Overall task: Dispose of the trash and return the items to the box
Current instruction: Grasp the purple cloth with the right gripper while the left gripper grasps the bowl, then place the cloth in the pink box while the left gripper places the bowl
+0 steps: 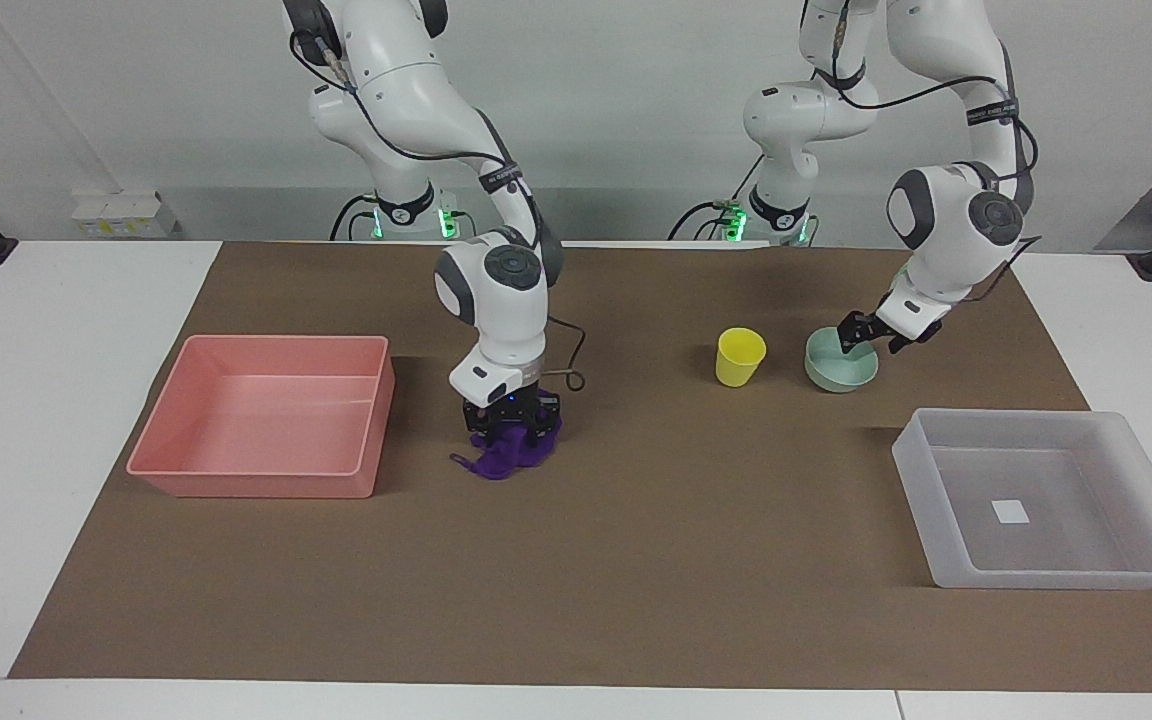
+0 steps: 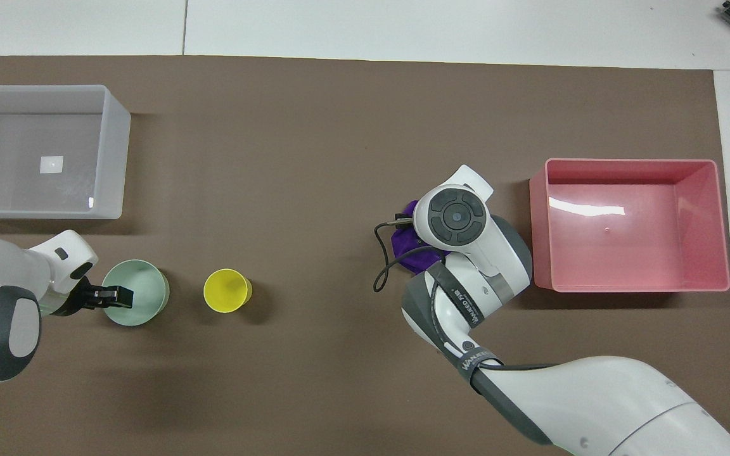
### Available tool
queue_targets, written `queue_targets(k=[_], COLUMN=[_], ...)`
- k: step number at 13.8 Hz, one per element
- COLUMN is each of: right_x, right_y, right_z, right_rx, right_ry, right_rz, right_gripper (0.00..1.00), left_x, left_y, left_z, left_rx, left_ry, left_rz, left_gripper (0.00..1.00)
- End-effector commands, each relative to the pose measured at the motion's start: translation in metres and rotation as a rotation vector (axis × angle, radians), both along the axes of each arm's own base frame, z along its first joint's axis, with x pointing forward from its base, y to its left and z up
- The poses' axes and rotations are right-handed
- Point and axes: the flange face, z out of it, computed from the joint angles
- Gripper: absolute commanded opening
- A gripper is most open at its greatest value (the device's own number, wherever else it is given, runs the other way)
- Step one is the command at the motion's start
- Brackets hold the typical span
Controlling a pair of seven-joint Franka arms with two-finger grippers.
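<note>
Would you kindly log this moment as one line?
right claw: down on crumpled purple fabric cloth | left claw: at pale green round bowl rim | small yellow plastic cup: untouched

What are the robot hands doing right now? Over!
Right gripper down on purple cloth. Left gripper at mint bowl rim. Nothing blocking.

Purple cloth (image 1: 508,455), yellow cup (image 1: 739,356), pink tray (image 1: 266,485)
</note>
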Motion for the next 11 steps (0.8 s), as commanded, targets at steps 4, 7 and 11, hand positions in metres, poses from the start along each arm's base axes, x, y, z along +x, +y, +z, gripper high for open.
queue_targets(k=[4,7,11], right_x=[-0.010,-0.006,-0.001], right_y=[-0.016,-0.055,-0.127], right_z=[0.060,0.116,0.182], right_rx=[0.012,0.006,0.002], right_ry=[-0.065,-0.107,-0.174], right_rz=[-0.172,-0.244,-0.340], right_gripper=[0.00,0.00,0.00], left_x=[0.024,0.044,0.090], left_y=[0.004,0.005,0.032], left_z=[0.029,0.081,0.179], left_rx=[-0.042,-0.055,-0.059], left_ry=[0.046,0.092,0.028], left_rz=[0.032,0.023,0.054], left_gripper=[0.00,0.00,0.00])
